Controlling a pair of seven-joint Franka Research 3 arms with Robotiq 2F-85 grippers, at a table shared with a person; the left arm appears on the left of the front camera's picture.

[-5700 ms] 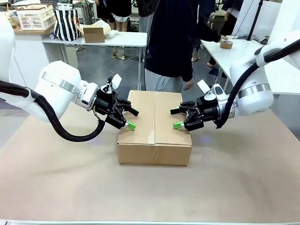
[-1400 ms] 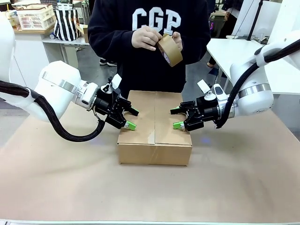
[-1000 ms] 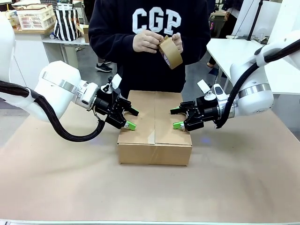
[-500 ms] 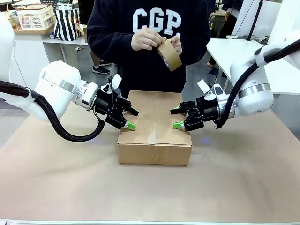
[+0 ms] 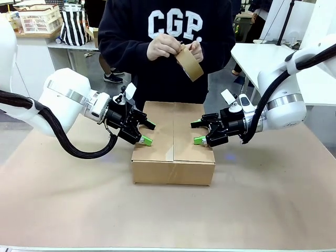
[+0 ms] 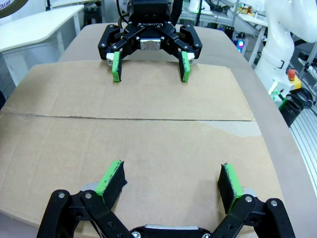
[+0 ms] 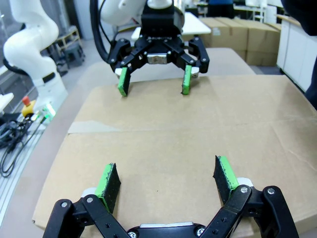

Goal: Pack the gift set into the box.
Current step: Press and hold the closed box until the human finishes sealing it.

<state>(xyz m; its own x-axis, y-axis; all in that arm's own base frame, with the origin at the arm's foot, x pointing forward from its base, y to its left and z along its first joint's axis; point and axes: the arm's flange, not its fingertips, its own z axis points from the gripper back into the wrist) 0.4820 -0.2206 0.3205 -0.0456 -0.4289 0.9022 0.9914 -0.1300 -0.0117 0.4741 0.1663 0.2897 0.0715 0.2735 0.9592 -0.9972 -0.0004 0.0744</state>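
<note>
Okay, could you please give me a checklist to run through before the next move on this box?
1. Large brown cardboard box closed on top: ok.
2. Left claw open, over the box's left side: ok.
3. Right claw open, over the box's right side: ok.
4. Centre seam free of both claws: ok.
5. Claws actually pressing the top down: cannot tell.
6. Roll of brown tape brought down to the box: not ok, held up in the person's hands.
</note>
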